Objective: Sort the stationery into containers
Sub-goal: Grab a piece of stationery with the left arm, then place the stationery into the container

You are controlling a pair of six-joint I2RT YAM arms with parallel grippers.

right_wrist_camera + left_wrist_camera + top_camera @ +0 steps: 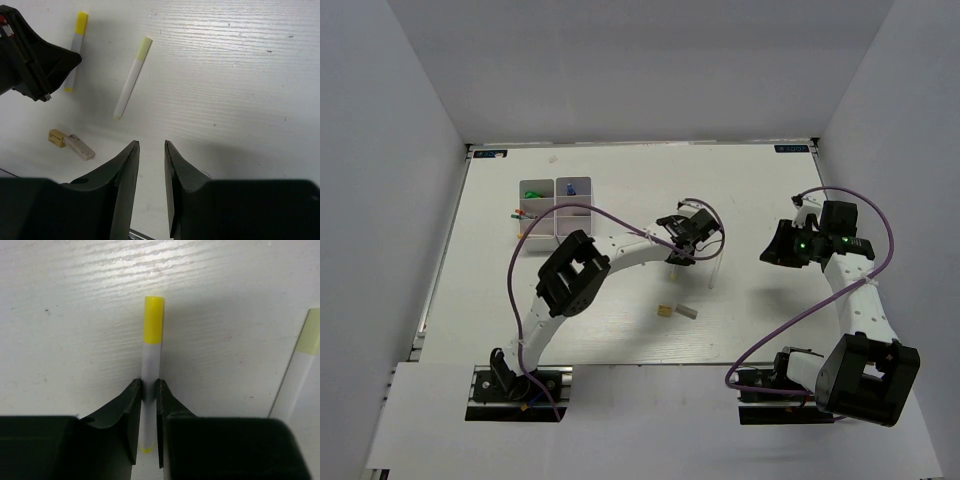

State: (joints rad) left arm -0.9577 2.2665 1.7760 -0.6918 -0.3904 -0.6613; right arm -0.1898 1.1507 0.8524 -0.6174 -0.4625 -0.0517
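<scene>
A thin white stick with a yellow tip (152, 340) lies on the table, and my left gripper (148, 385) is shut on its white shaft. From above, that gripper (677, 250) sits right of the divided white tray (542, 240). A second yellow-tipped stick (131, 80) lies loose just beside it (297, 370). My right gripper (151, 144) is open, with only bare table between its fingers, and it hovers further right (770, 250). A tan eraser (56, 137) and a white eraser block (80, 146) lie together nearer the arms (665, 311).
The tray's compartments hold a green item (532, 193) and a blue bottle (570, 187), and small red and yellow pieces (520, 213) show at its left side. White walls close in the table. Purple cables loop over both arms.
</scene>
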